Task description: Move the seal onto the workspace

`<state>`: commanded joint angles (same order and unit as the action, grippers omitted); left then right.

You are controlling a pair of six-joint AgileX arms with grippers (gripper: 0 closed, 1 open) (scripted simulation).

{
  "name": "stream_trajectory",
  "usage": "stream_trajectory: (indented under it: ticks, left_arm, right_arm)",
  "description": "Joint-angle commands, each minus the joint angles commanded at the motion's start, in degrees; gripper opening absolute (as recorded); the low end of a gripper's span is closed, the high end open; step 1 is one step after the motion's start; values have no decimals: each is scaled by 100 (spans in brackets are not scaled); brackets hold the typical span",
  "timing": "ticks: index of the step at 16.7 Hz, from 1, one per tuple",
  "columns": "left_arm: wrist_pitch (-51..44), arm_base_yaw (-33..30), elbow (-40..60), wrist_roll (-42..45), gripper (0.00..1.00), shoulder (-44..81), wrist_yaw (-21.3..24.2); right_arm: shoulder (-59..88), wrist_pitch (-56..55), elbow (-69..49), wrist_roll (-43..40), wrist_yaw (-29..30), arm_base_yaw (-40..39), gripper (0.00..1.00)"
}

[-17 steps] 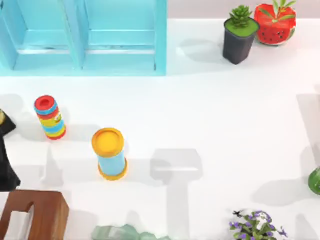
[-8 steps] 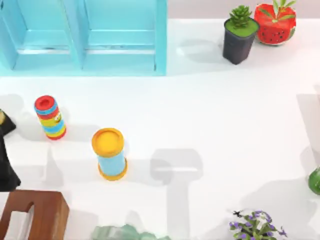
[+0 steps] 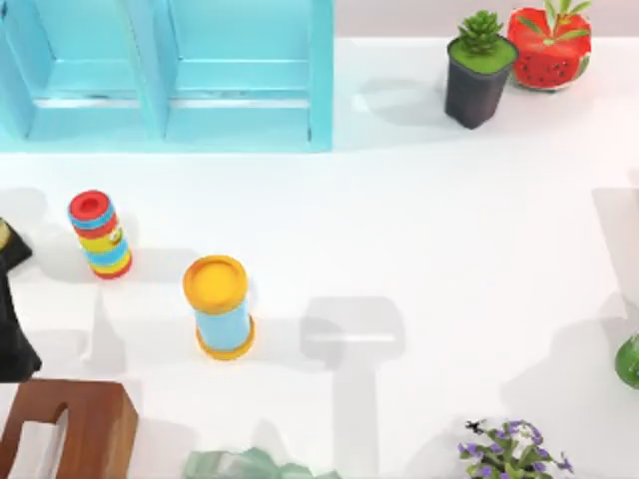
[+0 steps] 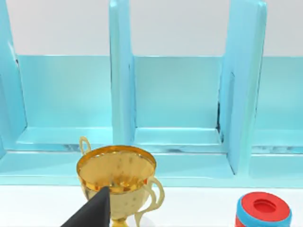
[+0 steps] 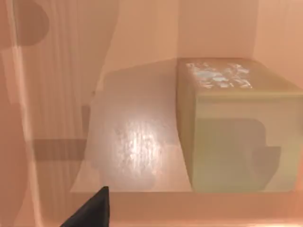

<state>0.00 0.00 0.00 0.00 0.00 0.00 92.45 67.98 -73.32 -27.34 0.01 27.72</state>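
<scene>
Seal (image 5: 232, 127) sits close before the right gripper (finger spread I cannot tell); centre squarely on its sides before lifting toward the desk (image 3: 449, 249).

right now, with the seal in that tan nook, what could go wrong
The seal sits in a tan recess with walls close by, so the right gripper near it might clip a wall or nudge the block askew. Later, when it is set on the workspace, the upright yellow-capped cylinder could be toppled. The left arm is parked at the table's left edge.
</scene>
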Motion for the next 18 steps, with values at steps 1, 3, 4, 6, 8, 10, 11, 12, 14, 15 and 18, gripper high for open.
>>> stream_trajectory:
  ticks: [1,3,4,6,8,10,11,12,14,15,18]
  left_arm:
    - [0,0,0,0,100,0,0]
    - [0,0,0,0,100,0,0]
    - [0,0,0,0,100,0,0]
    - [0,0,0,0,100,0,0]
    - [0,0,0,0,100,0,0]
    - [0,0,0,0,100,0,0]
    - [0,0,0,0,100,0,0]
    - [0,0,0,0,100,0,0]
    - [0,0,0,0,100,0,0]
    - [0,0,0,0,100,0,0]
    - [0,0,0,0,100,0,0]
  right_arm:
    - [154,147,-187,-71,0,74,100]
    - [330,325,-382,-146,-2,152,100]
    - [340,335,-392,-151,-2,156,100]
    - [340,335,-392,-151,-2,156,100]
    - [319,319,-377,-144,-2,128,100]
    - [354,229,-294,-137,-2,134,100]
    - [390,98,-182,-133,-2,134,100]
    - [443,-95,-39,-129,-2,135,100]
    - [588,-640,319,-125,-1,136,100]
    - [670,-952,525,-125,-1,134,100]
    - [879,-1706,1067,-119,-1,134,100]
